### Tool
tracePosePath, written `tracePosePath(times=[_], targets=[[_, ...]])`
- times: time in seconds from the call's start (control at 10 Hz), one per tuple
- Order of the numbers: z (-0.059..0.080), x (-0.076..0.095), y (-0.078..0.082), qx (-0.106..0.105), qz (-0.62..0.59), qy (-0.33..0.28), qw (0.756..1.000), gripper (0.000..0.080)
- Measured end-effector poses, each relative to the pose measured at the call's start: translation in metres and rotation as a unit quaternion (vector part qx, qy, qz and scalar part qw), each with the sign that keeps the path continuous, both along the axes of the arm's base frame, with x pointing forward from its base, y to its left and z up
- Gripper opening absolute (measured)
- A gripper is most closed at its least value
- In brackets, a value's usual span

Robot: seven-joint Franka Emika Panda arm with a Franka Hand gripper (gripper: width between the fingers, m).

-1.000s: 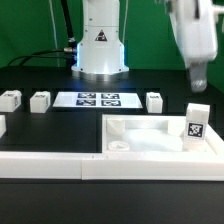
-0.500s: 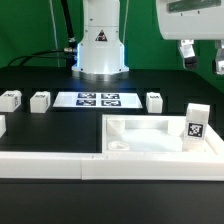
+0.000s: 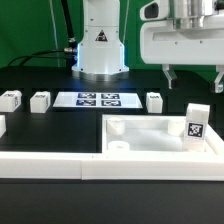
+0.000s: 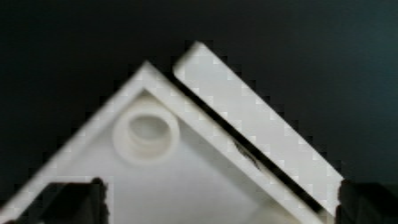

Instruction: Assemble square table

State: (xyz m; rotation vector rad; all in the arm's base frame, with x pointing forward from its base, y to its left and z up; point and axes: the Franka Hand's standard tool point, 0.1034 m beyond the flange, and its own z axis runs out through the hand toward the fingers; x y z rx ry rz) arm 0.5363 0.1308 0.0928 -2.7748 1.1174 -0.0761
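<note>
The white square tabletop [image 3: 150,137] lies at the exterior view's right, raised edges up, with a round socket [image 3: 118,128] at its left corner. One tagged white leg [image 3: 195,122] stands upright at its right corner. My gripper [image 3: 192,80] hangs open and empty above the tabletop's right part, clear of the leg. In the wrist view a tabletop corner [image 4: 169,175] with a round socket [image 4: 146,135] lies below my open gripper [image 4: 217,205], with nothing between the fingers [image 4: 71,203].
Loose tagged legs lie on the black table [image 3: 10,99], [image 3: 40,101], [image 3: 154,101]. The marker board [image 3: 97,99] lies before the robot base [image 3: 100,50]. A long white rail [image 3: 60,166] runs along the front and also shows beside the tabletop corner [image 4: 249,110].
The hand rose, turned broadside, then came lower over the tabletop. Its fingers stay open. The parts on the table have not moved.
</note>
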Motion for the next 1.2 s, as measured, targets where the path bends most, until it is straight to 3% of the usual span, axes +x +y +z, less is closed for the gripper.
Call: tracePosePath(times=[0.4,0.5,0.6,0.7,0.8,1.0,1.2], targets=[[-0.005,-0.007,-0.002,-0.02,0.173,-0.014,0.985,0.0649],[-0.021,-0.035,-0.007,-0.024,0.262,0.004,0.965,0.0649],[-0.029,-0.052,-0.01,-0.015,0.275,0.033,0.961,0.0649],[-0.036,-0.065,-0.011,-0.021,0.32,0.038,0.946,0.0649],[-0.044,-0.082,-0.009,-0.04,0.359,0.043,0.932,0.0649],[-0.045,-0.084,-0.011,-0.043,0.397,0.041,0.916,0.0649],[-0.046,-0.087,-0.012,-0.039,0.393,0.05,0.917,0.0649]])
